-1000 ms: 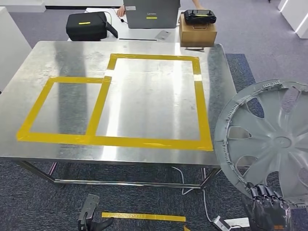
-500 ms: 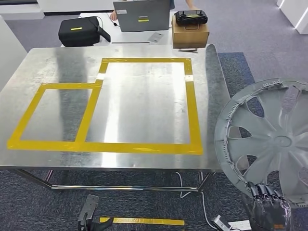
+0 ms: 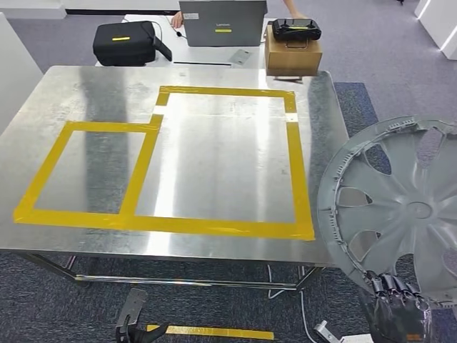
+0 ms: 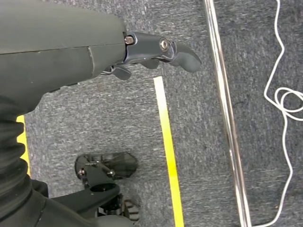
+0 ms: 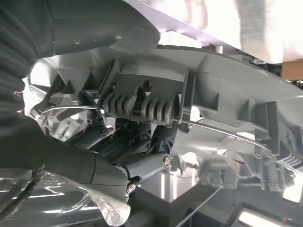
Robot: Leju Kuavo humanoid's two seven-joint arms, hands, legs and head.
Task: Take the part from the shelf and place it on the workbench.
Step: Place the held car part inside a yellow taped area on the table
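We see the right hand (image 3: 396, 314) low at the right of the head view, its dark fingers (image 3: 389, 284) clamped on the lower rim of a grey plastic spoked wheel cover (image 3: 398, 211). The wheel cover stands roughly upright in the air, off the right end of the shiny steel counter (image 3: 108, 93) and not resting on it; its left rim overlaps the counter's near right corner in the head view. In the right wrist view the fingers (image 5: 143, 168) reach into the ribbed back of the wheel cover (image 5: 214, 90), thumb on the other side of the rim.

The left hand (image 4: 157, 52) hangs low over grey carpet (image 4: 200, 118) and holds nothing; the fingers look loosely extended, though how far apart they are we cannot tell for sure. In the head view it (image 3: 132, 325) sits at the bottom edge, in front of the counter.

On the counter we note yellow tape outlines (image 3: 299, 171): a large rectangle, with a smaller one joined at its left. A yellow tape strip (image 4: 168, 146) lies on the carpet, beside the counter's chrome leg rail (image 4: 225, 118), and a white cable (image 4: 286, 94) loops beyond the rail.

Behind the counter: a black carry case (image 3: 126, 41), a grey laptop (image 3: 222, 23), a brown cardboard box (image 3: 293, 57) with a black controller (image 3: 295, 28) on top. A person's hand (image 3: 176, 20) is just beside the laptop.
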